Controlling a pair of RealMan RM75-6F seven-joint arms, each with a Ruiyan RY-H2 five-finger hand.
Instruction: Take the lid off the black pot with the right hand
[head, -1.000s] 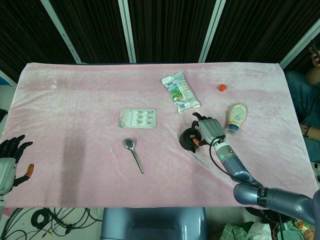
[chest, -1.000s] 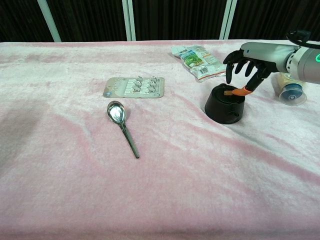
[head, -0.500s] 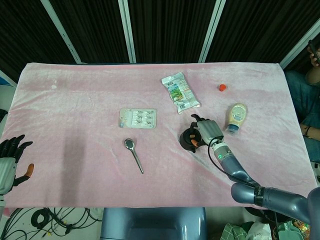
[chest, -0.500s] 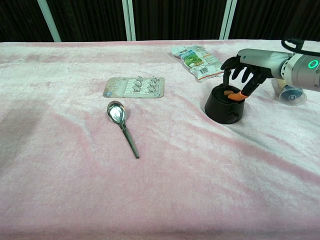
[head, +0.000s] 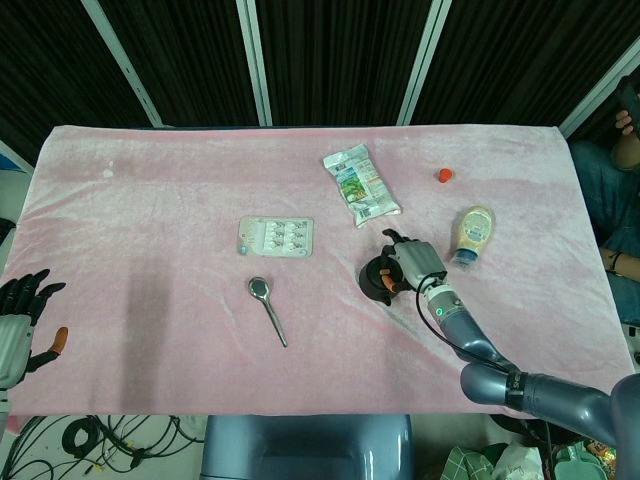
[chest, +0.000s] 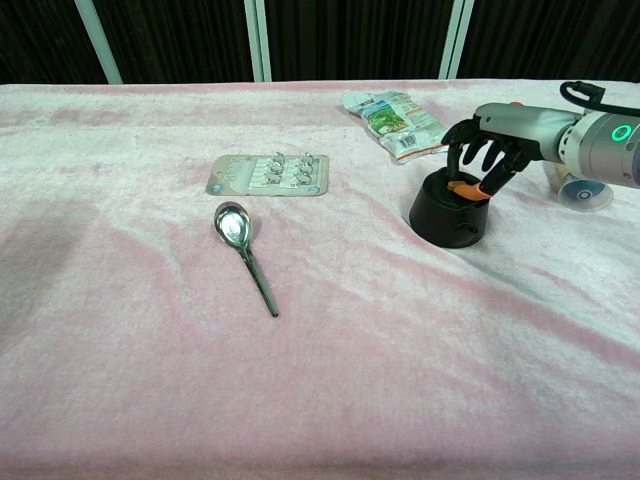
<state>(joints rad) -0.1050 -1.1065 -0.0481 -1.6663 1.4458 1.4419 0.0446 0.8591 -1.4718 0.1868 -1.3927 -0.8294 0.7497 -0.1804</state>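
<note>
The small black pot (head: 376, 278) (chest: 448, 216) stands right of the table's middle on the pink cloth. Its lid (chest: 453, 187) sits on top, mostly hidden under my right hand (head: 411, 262) (chest: 489, 148). That hand reaches in from the right, its dark fingers curled down around the lid's top and its orange-tipped thumb pressed against it. The lid still rests on the pot. My left hand (head: 20, 320) hangs off the table's near left corner, holding nothing, its fingers spread; only the head view shows it.
A metal spoon (head: 267, 310) (chest: 245, 255) and a blister pack (head: 276, 237) (chest: 268, 173) lie left of the pot. A snack bag (head: 361, 184) (chest: 393, 122) lies behind it. A squeeze bottle (head: 472, 235) lies on its side to the right, a red cap (head: 444, 176) beyond.
My right hand has come down and slightly left onto the pot, and its fingers have drawn in around the lid. The pot and the left hand have not moved.
</note>
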